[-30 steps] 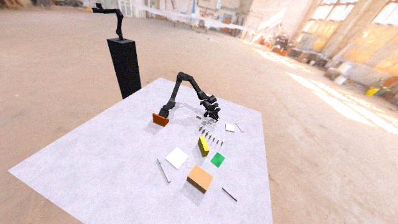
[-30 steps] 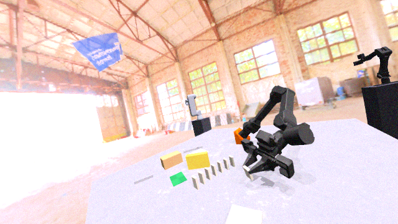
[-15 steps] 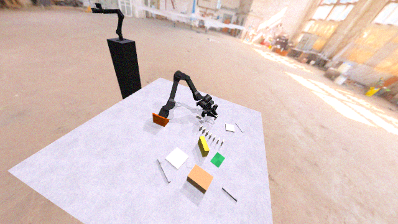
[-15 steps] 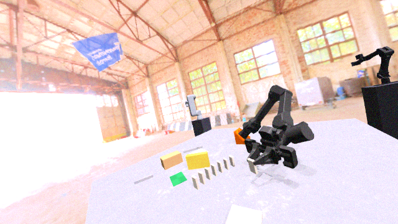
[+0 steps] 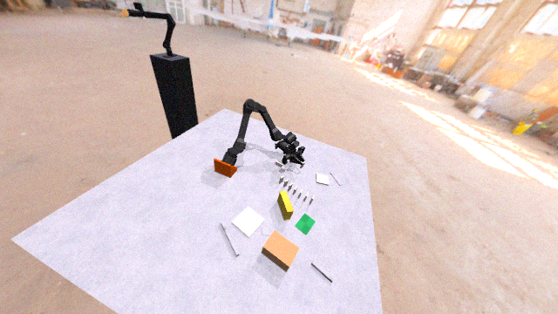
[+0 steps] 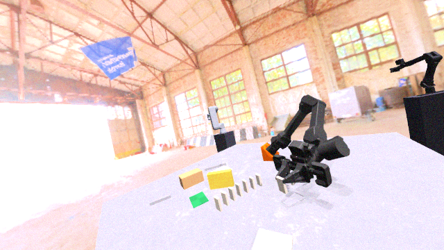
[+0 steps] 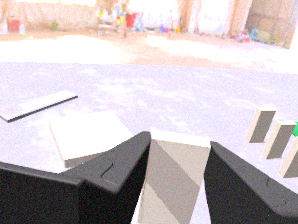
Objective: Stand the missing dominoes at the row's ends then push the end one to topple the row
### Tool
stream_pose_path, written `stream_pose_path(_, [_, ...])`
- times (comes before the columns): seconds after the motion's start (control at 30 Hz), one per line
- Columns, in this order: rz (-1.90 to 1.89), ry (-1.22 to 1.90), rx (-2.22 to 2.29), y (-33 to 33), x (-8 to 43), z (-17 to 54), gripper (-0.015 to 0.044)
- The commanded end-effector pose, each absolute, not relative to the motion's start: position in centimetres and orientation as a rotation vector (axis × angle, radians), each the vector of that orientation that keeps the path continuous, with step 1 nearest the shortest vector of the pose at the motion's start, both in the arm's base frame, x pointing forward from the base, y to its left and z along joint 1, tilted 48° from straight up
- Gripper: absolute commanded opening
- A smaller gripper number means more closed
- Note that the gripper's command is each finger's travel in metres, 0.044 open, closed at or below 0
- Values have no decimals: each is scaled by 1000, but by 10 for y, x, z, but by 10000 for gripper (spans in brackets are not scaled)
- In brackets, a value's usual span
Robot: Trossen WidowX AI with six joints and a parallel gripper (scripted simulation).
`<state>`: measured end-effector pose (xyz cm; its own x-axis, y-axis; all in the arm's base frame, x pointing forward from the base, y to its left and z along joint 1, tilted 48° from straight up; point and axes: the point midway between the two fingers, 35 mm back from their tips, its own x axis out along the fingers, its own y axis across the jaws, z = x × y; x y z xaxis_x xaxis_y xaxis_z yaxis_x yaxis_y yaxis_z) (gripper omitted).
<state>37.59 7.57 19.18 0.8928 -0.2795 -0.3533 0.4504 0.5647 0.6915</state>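
Note:
My gripper (image 5: 298,162) (image 6: 282,180) (image 7: 177,145) is shut on a pale domino (image 6: 283,187) (image 7: 175,175), held by its upper part, roughly upright with a slight tilt in the exterior view. Its lower end is hidden in the wrist view, and how high it hangs is hard to tell. A row of several standing dominoes (image 5: 295,191) (image 6: 238,189) (image 7: 278,140) runs beyond the gripper, apart from the held one. Another small pale piece (image 5: 279,164), seemingly a domino lying down, is beside the gripper in the top view.
A yellow block (image 5: 285,206) (image 6: 220,180) stands close beside the row. A green square (image 5: 305,223) (image 6: 198,199) lies near its far end. A white square slab (image 5: 322,179) (image 6: 272,240) (image 7: 90,132) lies beside the row. A tan block (image 5: 281,249) (image 6: 191,179) and an orange block (image 5: 225,168) stand farther off.

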Motion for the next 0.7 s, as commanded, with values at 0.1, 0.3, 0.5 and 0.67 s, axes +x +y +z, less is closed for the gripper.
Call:
stream_pose_path(0.1, [-437, 208, 875, 82, 379, 185, 107])
stream_pose_path(0.3, [-434, 213, 873, 100, 385, 166, 107])
stream_pose_path(0.5, [-433, 214, 872, 104, 386, 162, 107])
stream_pose_path(0.67, [-433, 214, 872, 104, 386, 162, 107])
